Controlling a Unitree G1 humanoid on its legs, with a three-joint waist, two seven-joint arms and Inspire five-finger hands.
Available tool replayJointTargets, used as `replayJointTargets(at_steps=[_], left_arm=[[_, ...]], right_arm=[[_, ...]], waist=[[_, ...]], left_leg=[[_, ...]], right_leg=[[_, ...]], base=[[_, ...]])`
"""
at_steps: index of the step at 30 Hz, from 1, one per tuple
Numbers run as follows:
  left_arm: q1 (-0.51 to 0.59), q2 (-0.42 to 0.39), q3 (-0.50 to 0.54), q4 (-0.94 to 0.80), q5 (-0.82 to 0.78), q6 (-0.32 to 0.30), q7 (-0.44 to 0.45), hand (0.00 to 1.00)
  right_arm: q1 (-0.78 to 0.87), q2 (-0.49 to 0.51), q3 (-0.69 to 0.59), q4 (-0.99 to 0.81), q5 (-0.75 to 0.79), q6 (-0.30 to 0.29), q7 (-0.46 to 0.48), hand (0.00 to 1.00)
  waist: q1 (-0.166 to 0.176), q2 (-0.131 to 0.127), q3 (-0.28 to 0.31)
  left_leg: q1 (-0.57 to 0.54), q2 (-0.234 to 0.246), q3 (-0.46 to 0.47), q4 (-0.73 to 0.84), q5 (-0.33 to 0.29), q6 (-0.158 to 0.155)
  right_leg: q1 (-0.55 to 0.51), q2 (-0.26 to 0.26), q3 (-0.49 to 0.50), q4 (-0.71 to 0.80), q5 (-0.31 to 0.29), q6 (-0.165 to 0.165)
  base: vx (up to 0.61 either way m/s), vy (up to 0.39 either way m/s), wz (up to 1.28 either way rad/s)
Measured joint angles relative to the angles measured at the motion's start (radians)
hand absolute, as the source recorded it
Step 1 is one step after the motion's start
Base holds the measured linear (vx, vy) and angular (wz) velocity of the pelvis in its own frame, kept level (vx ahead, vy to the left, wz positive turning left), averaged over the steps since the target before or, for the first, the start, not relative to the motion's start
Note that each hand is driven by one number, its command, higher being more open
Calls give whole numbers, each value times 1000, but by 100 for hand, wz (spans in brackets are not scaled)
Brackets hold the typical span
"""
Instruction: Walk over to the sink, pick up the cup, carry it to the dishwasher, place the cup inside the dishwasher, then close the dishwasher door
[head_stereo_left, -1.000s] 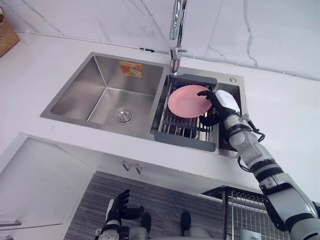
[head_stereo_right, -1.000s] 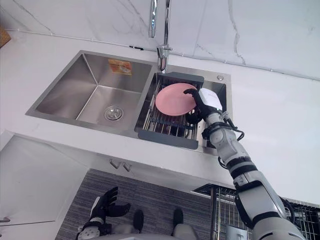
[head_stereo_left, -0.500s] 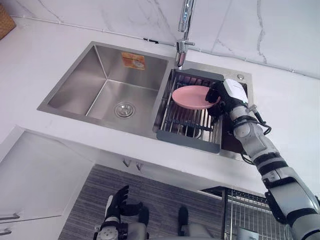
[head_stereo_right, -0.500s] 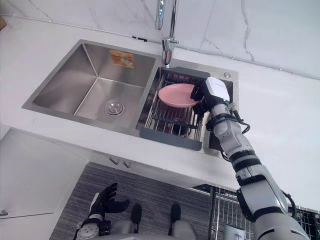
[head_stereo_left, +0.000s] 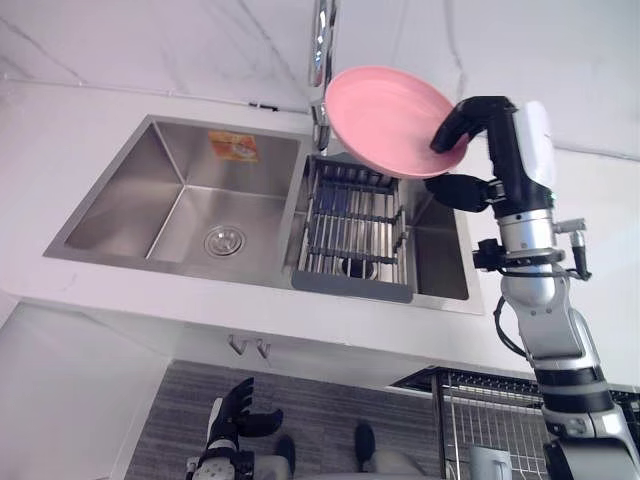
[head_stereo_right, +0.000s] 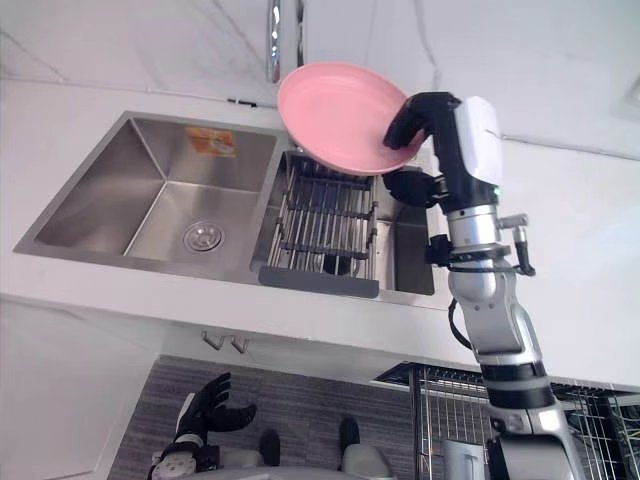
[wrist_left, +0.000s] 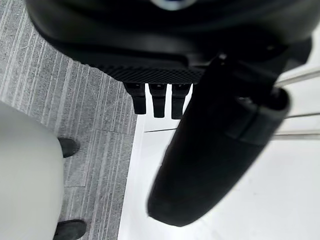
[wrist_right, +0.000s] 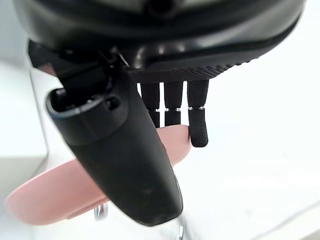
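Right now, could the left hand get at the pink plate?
Probably not. The left hand hangs low, below the counter, while the right hand holds the pink plate high above the sink.

place: kitchen | seen: double steel sink (head_stereo_left: 140, 195), tap (head_stereo_left: 320, 45), dish rack (head_stereo_left: 355, 225), white counter (head_stereo_left: 40, 150)

Pale kitchen, marble behind.
White worktop (head_stereo_left: 40, 150) runs under a grey-veined wall (head_stereo_left: 150, 40); white cupboard (head_stereo_left: 60, 400) on the near left, grey striped floor (head_stereo_left: 330, 400) nearest.

Left hand (wrist_left: 165, 47) relaxed, empty, over grey striped floor (wrist_left: 45, 100), white cabinet front (wrist_left: 270, 200).
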Motion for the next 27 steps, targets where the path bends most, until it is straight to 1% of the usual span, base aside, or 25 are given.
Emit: replayJointTargets(at_steps=[2, 3, 4, 5, 6, 7, 9, 10, 12, 14, 15, 17, 19, 21, 23, 24, 25, 26, 27], left_arm=[[-4, 2, 1, 19, 1, 0, -4, 90], [-4, 4, 1, 28, 1, 0, -9, 90], [-4, 5, 1, 30, 1, 1, -9, 90], [-1, 6, 1, 32, 1, 1, -10, 90], [3, 9, 1, 40, 3, 1, -10, 90], [3, 10, 1, 48, 3, 1, -10, 90], [4, 11, 1, 69, 3, 1, -9, 90], [6, 11, 1, 69, 3, 1, -9, 90], [16, 10, 1, 69, 3, 1, -9, 90], [18, 4, 1, 69, 3, 1, -8, 90], [17, -1, 1, 67, 2, -1, -7, 90], [14, -14, 1, 65, 2, -7, -6, 90], [11, -28, 1, 60, 2, -9, -6, 90], [6, -41, -1, 54, 2, -9, -7, 90], [-9, -70, -4, 39, 1, -9, -7, 90], [-12, -78, -7, 28, 0, -9, -7, 90], [-28, -89, -29, 17, 0, -14, -8, 90], [-34, -94, -36, 15, 0, -15, -8, 90], [-48, -105, -47, 15, 0, -15, -9, 90]], right_arm=[[93, 43, -68, -71, 20, -4, -1, 30], [139, 63, -108, -103, 21, -5, -2, 30], [150, 68, -118, -111, 21, -5, -2, 30], [196, 84, -158, -131, 22, -5, -6, 30], [236, 94, -195, -135, 22, -5, -8, 30], [257, 100, -213, -135, 22, -4, -9, 30], [333, 135, -278, -135, 21, 1, -13, 30], [345, 144, -288, -135, 21, 3, -14, 30], [386, 175, -313, -134, 21, 19, -21, 30], [414, 197, -320, -130, 20, 25, -30, 30], [433, 208, -320, -125, 19, 36, -42, 30], [466, 242, -319, -113, 17, 51, -52, 30], [503, 277, -316, -110, 12, 70, -52, 30], [543, 290, -308, -104, 11, 82, -51, 30], [581, 289, -298, -72, 12, 89, -51, 30], [585, 288, -296, -62, 14, 93, -49, 30], [589, 281, -286, -23, 20, 100, -49, 30], [586, 273, -277, -1, 21, 101, -48, 30], [582, 255, -264, 40, 23, 104, -38, 30]], waist=[[-17, -3, -3], [-32, -4, -5], [-34, -4, -6], [-46, -5, -8], [-63, -6, -15], [-70, -6, -19], [-95, -3, -33], [-101, -3, -33], [-130, -2, -33], [-140, 0, -33], [-145, 7, -35], [-157, 15, -34], [-157, 22, -31], [-157, 35, -23], [-157, 66, -7], [-157, 78, -4], [-148, 95, 10], [-143, 99, 20], [-134, 110, 42]], left_leg=[[9, 5, 45, 1, -15, -11], [9, 8, 73, 1, -18, -12], [9, 9, 80, 0, -18, -12], [10, 13, 110, 0, -23, -13], [10, 16, 141, 1, -30, -15], [10, 18, 155, 3, -34, -17], [12, 26, 233, 14, -49, -12], [12, 28, 248, 21, -55, -10], [17, 36, 326, 53, -75, -11], [28, 36, 380, 75, -80, -15], [36, 39, 417, 82, -94, -16], [39, 46, 459, 95, -110, -15], [36, 47, 503, 104, -119, -18], [31, 47, 533, 115, -124, -20], [0, 59, 559, 147, -149, -22], [-12, 65, 567, 155, -163, -22], [-40, 73, 576, 177, -180, -25], [-48, 76, 579, 188, -185, -26], [-66, 85, 582, 213, -203, -33]], right_leg=[[-14, 5, 45, 4, -4, -3], [-30, 11, 67, 13, -10, -11], [-35, 12, 74, 16, -11, -11], [-53, 21, 107, 22, -10, -11], [-67, 28, 135, 23, -8, -8], [-74, 33, 151, 23, -6, -7], [-108, 57, 223, 37, 9, 6], [-113, 60, 239, 40, 10, 7], [-141, 84, 316, 59, 21, 15], [-150, 92, 362, 69, 26, 20], [-159, 104, 382, 76, 28, 21], [-177, 113, 391, 85, 30, 20], [-202, 115, 375, 107, 27, 16], [-234, 114, 349, 142, 24, 13], [-275, 113, 317, 175, 14, 1], [-288, 113, 307, 179, 11, 4], [-319, 110, 289, 190, 10, 5], [-327, 108, 283, 193, 11, 4], [-339, 105, 268, 194, 15, -2]], base=[[-93, 2, -63], [-50, 2, -49], [-49, -3, -67], [-14, -2, -72], [-9, -2, -81], [17, 5, -82], [55, 18, -93], [81, 33, -101], [50, 26, -111], [31, 16, -111], [29, 13, -102], [-2, 8, -75], [-24, 1, -63], [-25, -11, -43], [-51, -23, -21], [-70, -17, -10], [-62, -11, -9], [-67, -11, -13], [-66, -12, -10]])
